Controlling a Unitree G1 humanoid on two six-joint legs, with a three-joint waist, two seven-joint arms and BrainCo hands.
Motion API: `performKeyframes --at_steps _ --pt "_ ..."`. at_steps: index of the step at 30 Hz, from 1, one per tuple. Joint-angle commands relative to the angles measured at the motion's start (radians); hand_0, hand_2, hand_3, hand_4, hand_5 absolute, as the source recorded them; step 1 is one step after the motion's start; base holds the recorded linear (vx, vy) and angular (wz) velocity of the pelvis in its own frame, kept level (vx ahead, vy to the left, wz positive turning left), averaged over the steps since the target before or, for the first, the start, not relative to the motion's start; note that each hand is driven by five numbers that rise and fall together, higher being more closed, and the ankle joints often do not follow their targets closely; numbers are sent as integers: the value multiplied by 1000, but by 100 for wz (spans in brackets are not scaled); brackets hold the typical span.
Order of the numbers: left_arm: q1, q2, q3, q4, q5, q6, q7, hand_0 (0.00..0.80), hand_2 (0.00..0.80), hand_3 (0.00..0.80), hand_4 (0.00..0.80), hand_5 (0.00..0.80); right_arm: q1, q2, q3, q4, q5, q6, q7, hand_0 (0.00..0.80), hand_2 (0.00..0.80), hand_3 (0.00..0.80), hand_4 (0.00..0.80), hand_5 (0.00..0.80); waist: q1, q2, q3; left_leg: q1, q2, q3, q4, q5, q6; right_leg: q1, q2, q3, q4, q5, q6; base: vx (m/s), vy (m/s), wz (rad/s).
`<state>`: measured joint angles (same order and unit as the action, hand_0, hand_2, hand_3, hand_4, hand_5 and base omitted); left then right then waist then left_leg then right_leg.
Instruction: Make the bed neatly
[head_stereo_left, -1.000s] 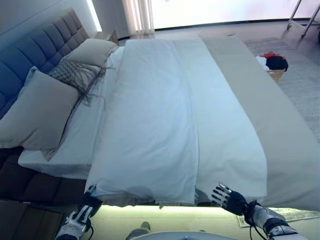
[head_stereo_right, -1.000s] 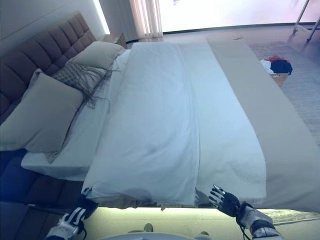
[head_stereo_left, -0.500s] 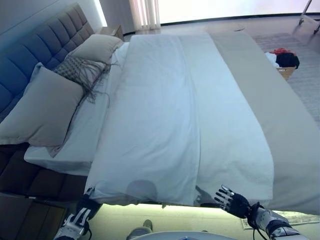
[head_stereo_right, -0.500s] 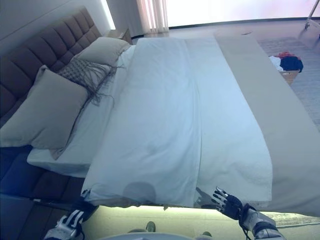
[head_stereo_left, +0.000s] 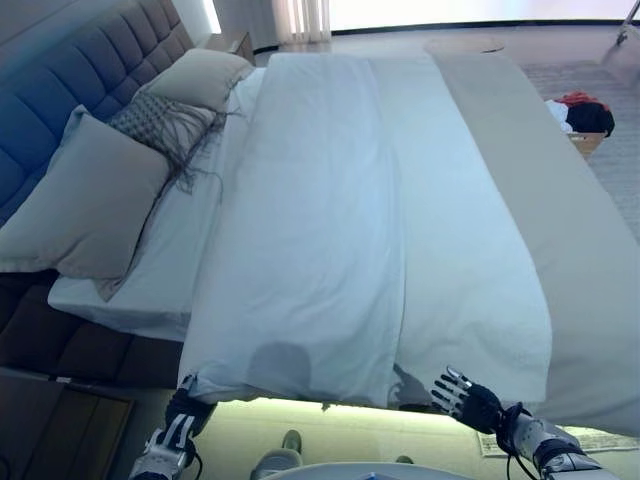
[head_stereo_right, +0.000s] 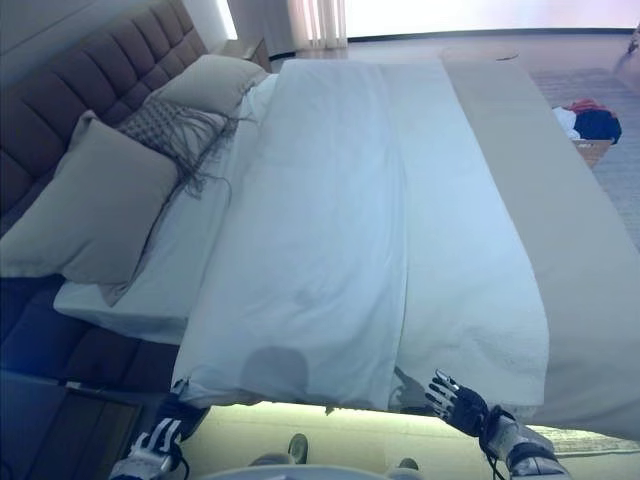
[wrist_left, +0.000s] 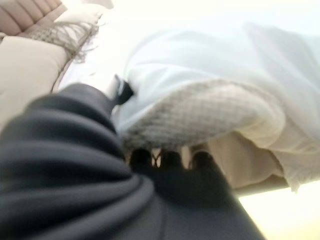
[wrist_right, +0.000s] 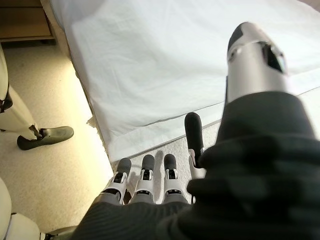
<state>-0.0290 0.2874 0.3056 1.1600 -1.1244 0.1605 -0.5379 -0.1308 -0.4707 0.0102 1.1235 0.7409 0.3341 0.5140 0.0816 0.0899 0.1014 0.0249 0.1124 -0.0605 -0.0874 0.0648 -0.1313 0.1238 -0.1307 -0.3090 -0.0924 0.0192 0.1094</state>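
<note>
A white duvet (head_stereo_left: 320, 220) lies smooth along the middle of the bed, with a beige cover (head_stereo_left: 545, 200) beside it on the right. My left hand (head_stereo_left: 180, 428) is at the duvet's near left corner (wrist_left: 200, 117); its fingers reach under the hem and are hidden. My right hand (head_stereo_left: 468, 400) hovers over the bedding's near edge (wrist_right: 150, 120), open with fingers (wrist_right: 145, 172) spread and holding nothing.
Two beige pillows (head_stereo_left: 85, 205) (head_stereo_left: 205, 75) and a fringed grey cushion (head_stereo_left: 160, 120) lean by the tufted headboard (head_stereo_left: 60, 90). A dark nightstand (head_stereo_left: 60, 420) stands at lower left. A basket of clothes (head_stereo_left: 585, 118) sits on the rug right of the bed.
The whole picture has shifted, so the camera moved. Both hands stay at the bedding's near edge, and the bedding looks unchanged.
</note>
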Motion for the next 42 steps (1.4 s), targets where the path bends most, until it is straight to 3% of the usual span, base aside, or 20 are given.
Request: performKeyframes --at_steps 1,20,27,29,30,32,33,35,37,38,40,41,42 --pt "84 140 107 73 -49 -82 22 800 800 800 800 800 -90 24 -52 32 47 -11 0 0 0 0 0 0 113 -84 72 23 -2 -6 0 -11 35 -17 -119 7 17 51 28 -10 48 5" --pt "89 220 186 111 -73 -80 29 800 800 800 800 800 -105 -12 -44 16 66 -18 -4 0 0 0 0 0 138 -96 106 4 -19 -29 3 -15 44 -45 -134 2 32 49 39 -40 64 4" --pt "104 252 246 117 -76 -66 11 800 800 800 800 800 -97 -18 -86 38 63 -26 5 0 0 0 0 0 141 -97 107 9 -43 -14 34 -41 62 -40 -161 29 19 72 60 -10 94 1" --pt "107 261 265 110 -75 -59 4 800 800 800 800 800 -98 -12 -105 50 57 -27 -2 0 0 0 0 0 143 -92 105 16 -65 -13 25 -44 73 -44 -190 38 13 111 77 -17 143 0" --pt "105 264 273 102 -67 -55 6 800 800 800 800 800 -100 -7 -112 51 47 -27 -2 0 0 0 0 0 146 -89 104 21 -72 -8 13 -38 78 -46 -199 35 21 124 81 -66 155 -2" --pt "99 274 286 82 -53 -50 18 800 800 800 800 800 -107 7 -117 63 34 -40 -1 0 0 0 0 0 149 -78 105 26 -87 3 4 -23 95 -68 -195 22 169 118 80 -111 162 -1" --pt "91 282 282 74 -57 -51 20 800 800 800 800 800 -113 16 -110 64 42 -50 -4 0 0 0 0 0 146 -74 107 24 -95 -2 3 -17 105 -91 -170 32 267 78 74 -160 126 5" --pt "60 298 249 56 -85 -62 31 800 800 800 800 800 -117 27 -86 54 55 -70 5 0 0 0 0 0 123 -75 109 3 -122 -40 0 11 119 -151 -57 70 399 17 54 -197 23 13" --pt "40 295 217 16 -110 -82 52 800 800 800 800 800 -127 31 -62 34 59 -83 22 0 0 0 0 0 107 -83 116 -19 -148 -71 0 30 115 -184 26 92 401 10 31 -203 -75 24" --pt "34 292 206 -16 -123 -89 75 800 800 800 800 800 -137 30 -51 21 57 -80 25 0 0 0 0 0 107 -86 122 -31 -155 -74 0 41 106 -184 37 85 371 7 20 -210 -85 39" --pt "17 295 201 -39 -127 -94 83 800 800 800 800 800 -161 26 -29 21 56 -78 25 0 0 0 0 0 115 -79 130 -82 -151 -44 0 81 71 -125 61 63 270 -50 -16 -167 -55 45" --pt "7 298 200 -36 -123 -92 79 800 800 800 800 800 -166 20 -29 38 53 -86 27 0 0 0 0 0 112 -76 134 -115 -144 -5 0 101 52 -92 77 65 227 -68 -31 -124 -21 35" --pt "-4 302 200 -33 -110 -87 74 800 800 800 800 800 -166 11 -39 64 48 -98 35 0 0 0 0 0 104 -74 138 -146 -129 70 0 117 35 -67 84 54 193 -73 -40 -152 10 34"
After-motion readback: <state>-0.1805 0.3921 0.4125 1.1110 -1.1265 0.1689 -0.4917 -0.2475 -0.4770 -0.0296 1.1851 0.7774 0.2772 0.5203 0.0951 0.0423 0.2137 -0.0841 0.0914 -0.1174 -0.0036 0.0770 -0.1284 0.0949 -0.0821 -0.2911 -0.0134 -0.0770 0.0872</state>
